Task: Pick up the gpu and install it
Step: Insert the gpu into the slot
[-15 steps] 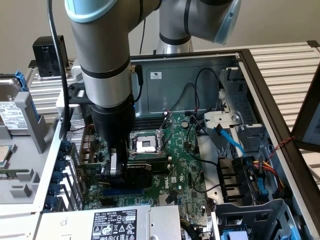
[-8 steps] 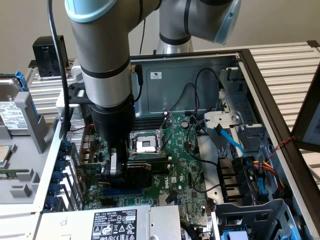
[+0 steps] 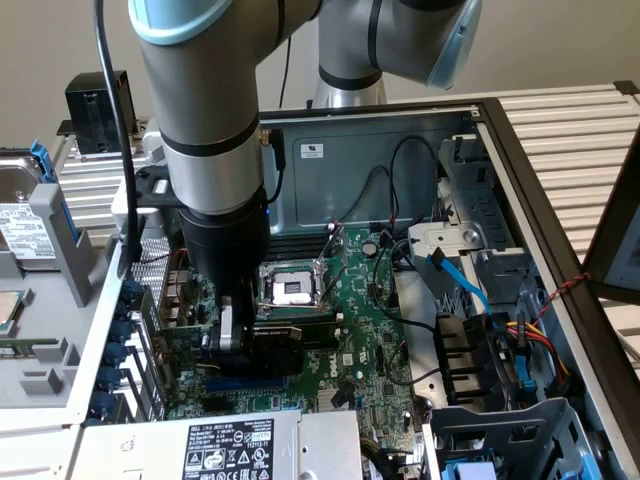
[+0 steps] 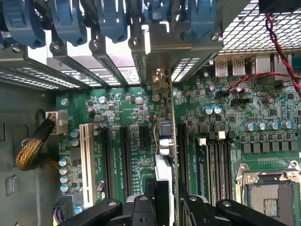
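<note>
The gpu [image 3: 292, 338], a short card with a black shroud, stands on edge low over the green motherboard [image 3: 372, 318], just in front of the CPU socket [image 3: 285, 288]. My gripper [image 3: 232, 338] is shut on it from above. In the wrist view the gpu [image 4: 164, 141] appears edge-on between my fingers [image 4: 141, 207], in line with the expansion slots. Its silver bracket [image 4: 160, 80] reaches the rear slot openings of the case. My gripper [image 4: 165, 200] hides the card's near end, and I cannot tell whether the card sits fully in its slot.
Blue slot latches [image 4: 66, 19] line the case's rear wall. A white slot [image 4: 85, 160] and black slots lie beside the card. The power supply [image 3: 230, 450] is in front, drive cages and cables [image 3: 500, 340] at the exterior view's right, and a hard drive [image 3: 25, 215] outside the case at its left.
</note>
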